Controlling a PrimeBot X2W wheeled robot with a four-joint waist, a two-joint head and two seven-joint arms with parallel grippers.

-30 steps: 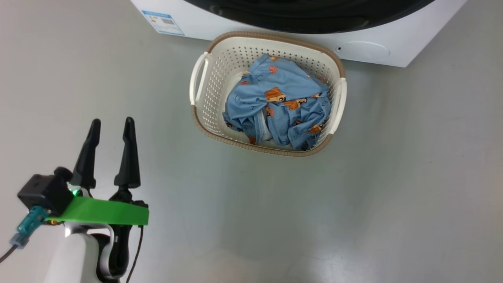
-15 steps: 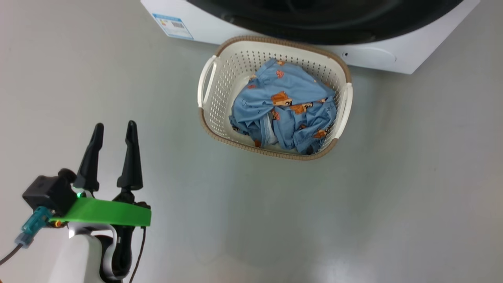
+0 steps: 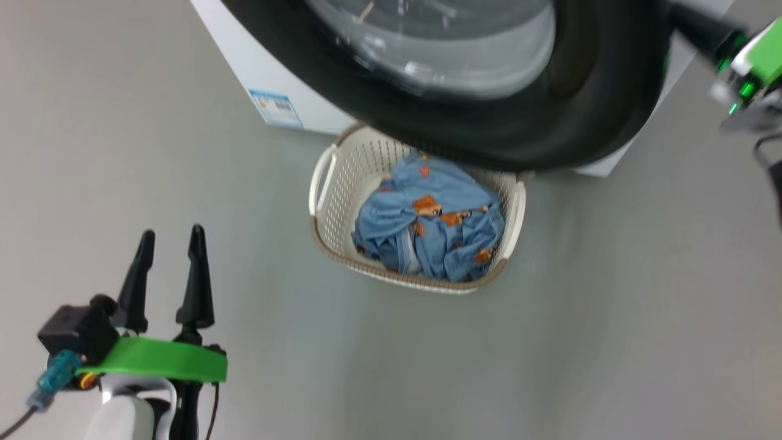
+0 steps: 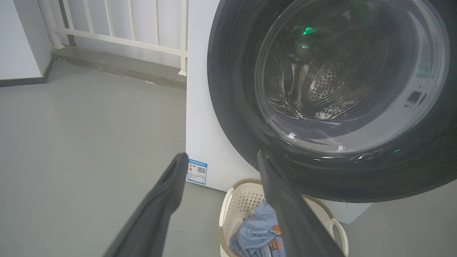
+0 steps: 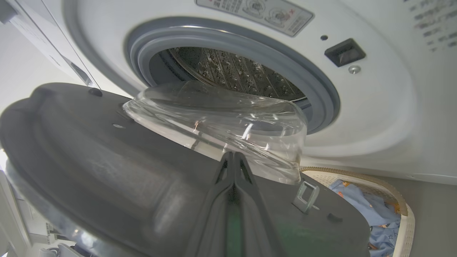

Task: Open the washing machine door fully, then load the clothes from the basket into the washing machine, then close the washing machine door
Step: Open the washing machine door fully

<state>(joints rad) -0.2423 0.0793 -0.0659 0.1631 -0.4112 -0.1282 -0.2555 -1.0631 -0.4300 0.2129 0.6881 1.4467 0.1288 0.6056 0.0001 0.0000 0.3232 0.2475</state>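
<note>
The washing machine door (image 3: 519, 134) with its black rim and glass bowl (image 5: 221, 121) stands partly swung out from the white washing machine (image 3: 253, 73), over the far rim of the basket (image 3: 397, 278). Behind it I see the steel drum (image 5: 232, 71) and grey seal (image 5: 314, 89). The clothes (image 3: 427, 232), blue with orange figures, lie bundled in the cream basket (image 4: 232, 203). My right gripper (image 5: 234, 155) is shut, its fingers lying close along the door's inner grey face just below the bowl. It reaches in at the door's right edge (image 3: 681, 18). My left gripper (image 3: 171, 235) stands open over bare floor, left of the basket.
The basket sits on a grey floor right against the machine's front. A blue label (image 4: 197, 171) marks the machine's lower corner. A white railing (image 4: 117, 32) on a raised ledge runs behind the machine's left side. A metal latch hook (image 5: 307, 194) sticks out of the door's inner face.
The head view has shifted upward. The door now hangs out over the basket's far rim and the right gripper has come into view at its edge. The left gripper stays open.
</note>
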